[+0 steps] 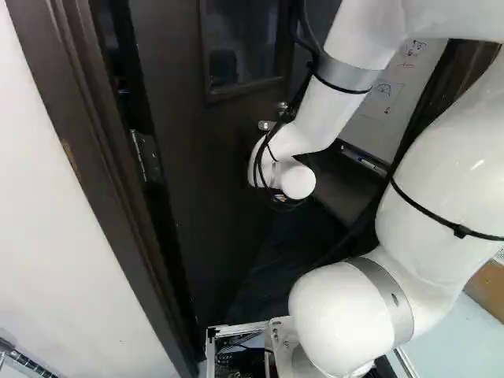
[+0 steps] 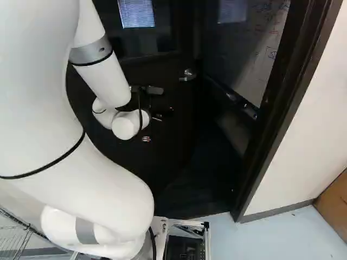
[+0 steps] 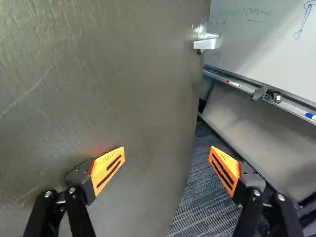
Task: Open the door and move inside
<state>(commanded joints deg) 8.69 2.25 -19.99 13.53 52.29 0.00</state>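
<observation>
A white arm (image 1: 319, 114) reaches toward a partly open door (image 1: 185, 150) in the left base view.
In the right base view, the door stands within its frame (image 2: 297, 81), lever handle (image 2: 187, 76) near its free edge; in the wrist view, fingers (image 3: 107, 168) stand wide apart, one before the door's face, the other past its edge, carpet (image 3: 197, 212) behind.

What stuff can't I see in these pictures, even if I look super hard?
- All of the room behind the door: the door itself hides part of it in the wrist view.
- What is behind the door's window: too dark in the left base view.
- All of the whiteboard: the wrist view's edge cuts it off.
- Whether the orange pad by the door touches it: the wrist view doesn't settle that.
</observation>
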